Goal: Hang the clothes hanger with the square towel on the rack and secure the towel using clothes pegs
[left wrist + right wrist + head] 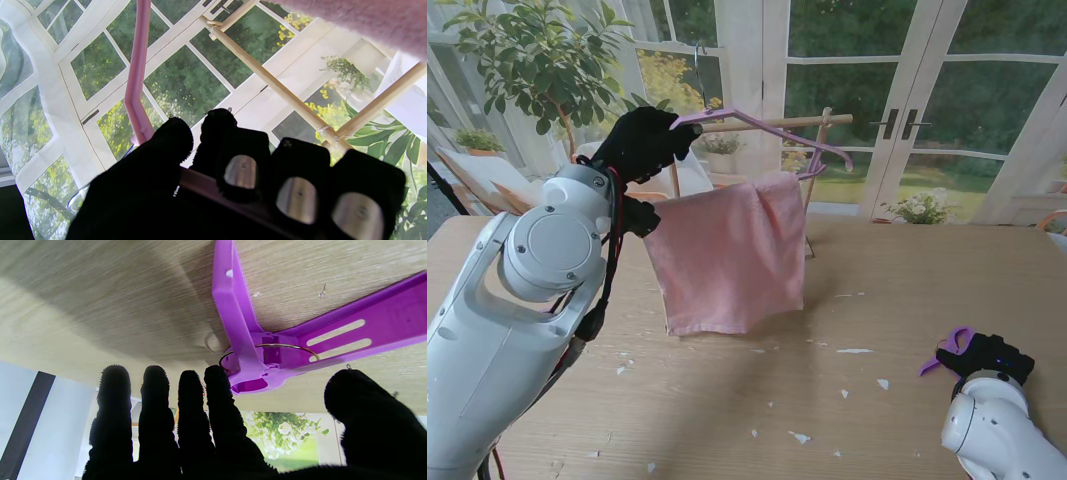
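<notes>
Your left hand (642, 140) is clamped on the pink hanger (772, 130), holding the pink towel (727, 255) up by the wooden rack (772, 124). Your right hand (984, 356), fingers apart, rests by a purple peg (955, 343) on the counter (907, 300).

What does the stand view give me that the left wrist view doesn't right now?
Only the stand view shows the whole pink towel draped over the hanger, the table, the right hand low on it beside a purple clothes peg, and the left hand from outside.

Only the left wrist view shows the left hand's fingers wrapped around the hanger bar, close up.

Both show the pink hanger, the wooden rack and the windows behind.
</notes>
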